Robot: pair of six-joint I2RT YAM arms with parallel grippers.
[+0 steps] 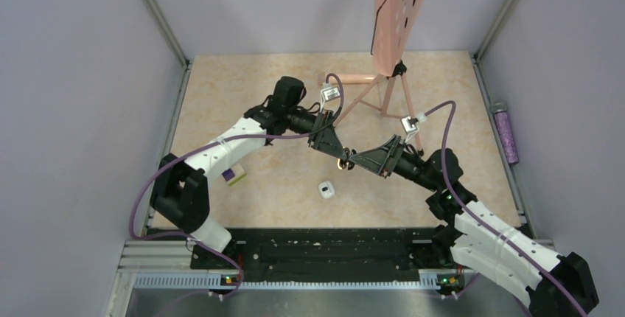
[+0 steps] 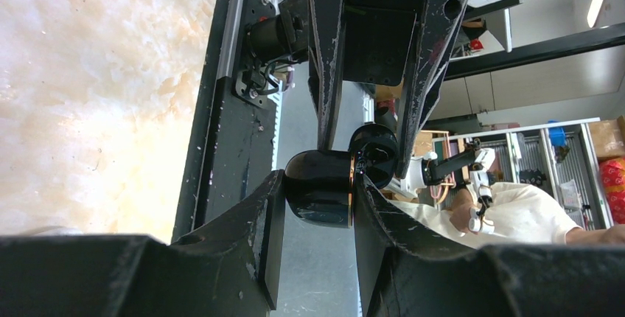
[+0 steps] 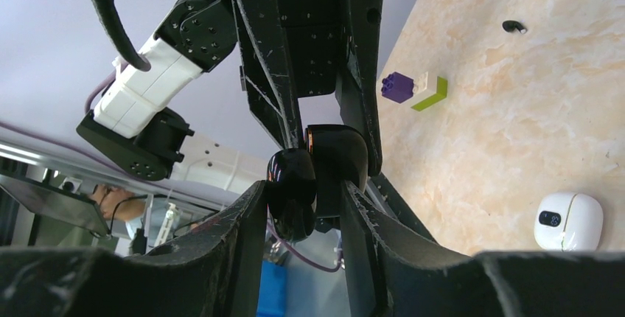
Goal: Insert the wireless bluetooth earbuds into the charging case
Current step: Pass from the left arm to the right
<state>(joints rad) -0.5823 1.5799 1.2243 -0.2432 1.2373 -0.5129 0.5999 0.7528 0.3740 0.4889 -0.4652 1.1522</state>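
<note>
Near edge: black base plate (image 1: 309, 247) with both arm bases bolted on. The left arm (image 1: 221, 147) elbows out toward the left wall. The right arm (image 1: 486, 232) runs diagonally in from the near right corner.

Just past the plate a white pod (image 1: 326, 189) lies flat on the counter (image 1: 280, 199), with bare surface all round it.

A bit beyond, the arms meet mid-counter, wrists tilted toward each other, nose to nose. On the left gripper (image 2: 318, 192) the fingers (image 2: 250, 228) are pinching one rounded glossy black half of the charging case (image 2: 320, 188). On the right gripper (image 3: 304, 195) the fingers (image 3: 236, 236) are pinching the other half. A copper-toned rim shows where the halves meet. The case looks lifted clear of the surface, held between the two.

Left side, close by the left arm's lower link: a purple-white-green block (image 1: 234, 176) on the counter. In the right wrist view the wireless bluetooth earbuds (image 3: 514, 26) are two tiny black pieces lying on the counter past the block, apart from each other and well apart from the case. They are too small to find from overhead.

Far side: a pink tripod stand (image 1: 383, 96) with a perforated board, near the wrist cables. A purple cylinder (image 1: 505, 133) lies along the right edge rail. Grey walls (image 1: 74, 74) close in on the left, right and back. The widest bare stretches of counter are far left and right of the stand.
</note>
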